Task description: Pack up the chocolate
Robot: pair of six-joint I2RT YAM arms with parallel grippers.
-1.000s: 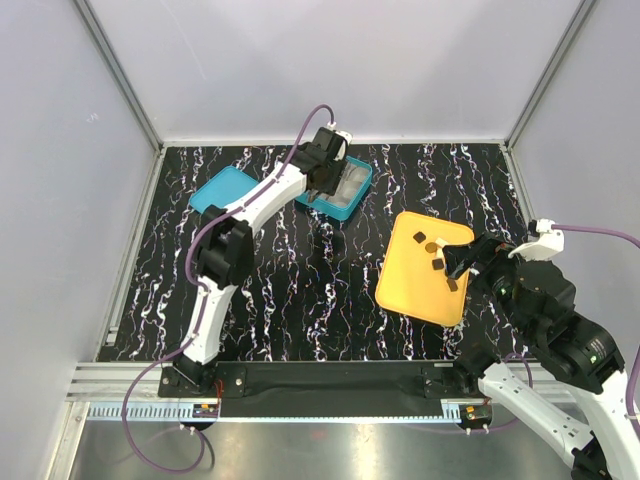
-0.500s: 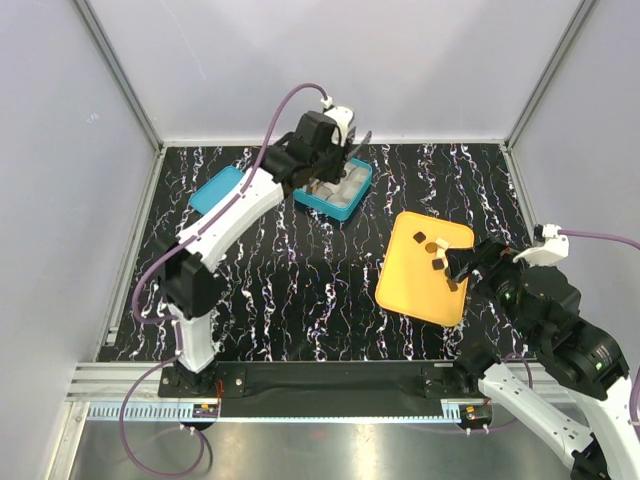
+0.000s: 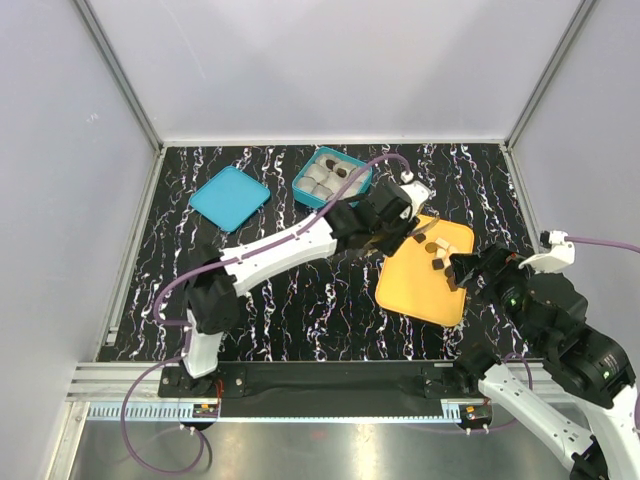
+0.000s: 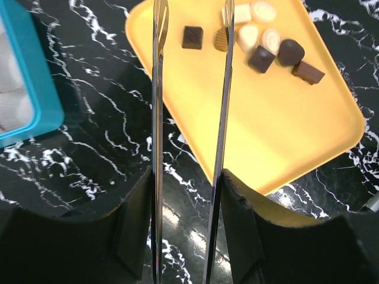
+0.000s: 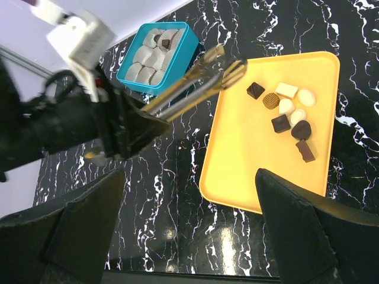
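Left gripper [image 4: 192, 18] swung from teal box [image 5: 142, 84] to yellow tray [image 4: 266, 118]. Tong jaws parted, empty, tips over the chocolate [image 4: 260, 44] at the tray's far end (next pick, probably). Right gripper [image 3: 462, 270] wide, empty, at the tray's right edge.

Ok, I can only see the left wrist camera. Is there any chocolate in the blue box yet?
Observer: Yes. At least one dark piece sits in a paper cup inside the box.
Operator: Where did its lid go?
Observer: The lid lies flat to the left of the box, not touching it.
Operator: And what's the other arm doing?
Observer: The right end effector hangs open over the right edge of the tray, holding nothing.
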